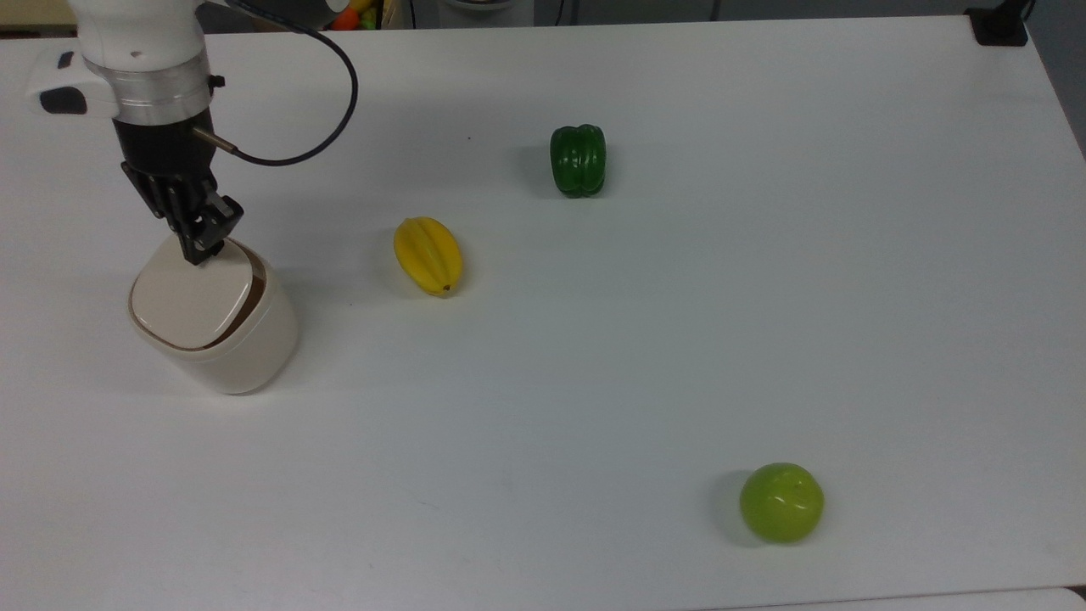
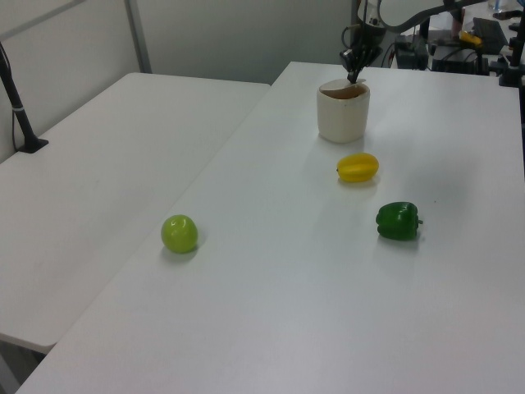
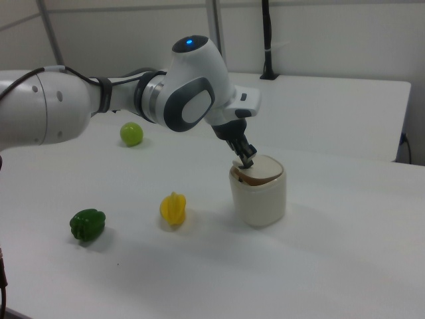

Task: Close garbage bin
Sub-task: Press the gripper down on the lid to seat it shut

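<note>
While I read outward from the claw: what my coming press turns on.
Claw to lid: my gripper (image 1: 202, 246) rests its tip on the lid (image 1: 191, 293) at the lid's 1 o'clock edge in the top view; the lid's bulk spreads toward 7 o'clock.
Claw state: fingers look pinched together, holding nothing, as I judge it.
Lid seating: a dark sliver at its 3 o'clock edge tells me it is not fully flush.
Bin place: the garbage bin (image 1: 225, 331) stands at the table's (image 1: 679, 339) 9 o'clock side.
Arm pose: wrist above the bin, forearm slanting down to it in the right view.
Farther off: starfruit (image 1: 428, 255), then green pepper (image 1: 578, 160), well apart at 3 and 2 o'clock.
</note>
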{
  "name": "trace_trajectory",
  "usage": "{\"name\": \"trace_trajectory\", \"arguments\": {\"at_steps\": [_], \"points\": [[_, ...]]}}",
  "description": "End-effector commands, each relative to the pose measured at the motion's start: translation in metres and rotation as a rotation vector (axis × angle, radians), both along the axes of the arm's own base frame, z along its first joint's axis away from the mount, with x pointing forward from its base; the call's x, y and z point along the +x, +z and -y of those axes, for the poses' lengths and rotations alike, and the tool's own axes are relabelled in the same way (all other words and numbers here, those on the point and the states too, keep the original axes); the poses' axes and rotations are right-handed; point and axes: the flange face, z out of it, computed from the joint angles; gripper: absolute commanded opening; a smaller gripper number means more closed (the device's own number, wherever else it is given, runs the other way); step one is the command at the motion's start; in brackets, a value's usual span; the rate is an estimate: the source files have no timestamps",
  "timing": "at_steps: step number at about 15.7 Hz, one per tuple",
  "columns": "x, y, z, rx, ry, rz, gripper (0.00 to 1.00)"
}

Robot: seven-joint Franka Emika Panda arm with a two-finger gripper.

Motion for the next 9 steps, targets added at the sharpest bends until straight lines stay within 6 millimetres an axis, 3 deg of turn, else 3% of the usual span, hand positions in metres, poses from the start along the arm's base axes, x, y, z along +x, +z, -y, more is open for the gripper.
{"name": "trace_trajectory", "arguments": {"at_steps": [1,9], "points": [[-0.002,-0.006,-0.012,-0.006,0.033,-0.040,0.07],[-0.001,-0.016,-0.019,-0.006,0.055,-0.059,0.07]]}}
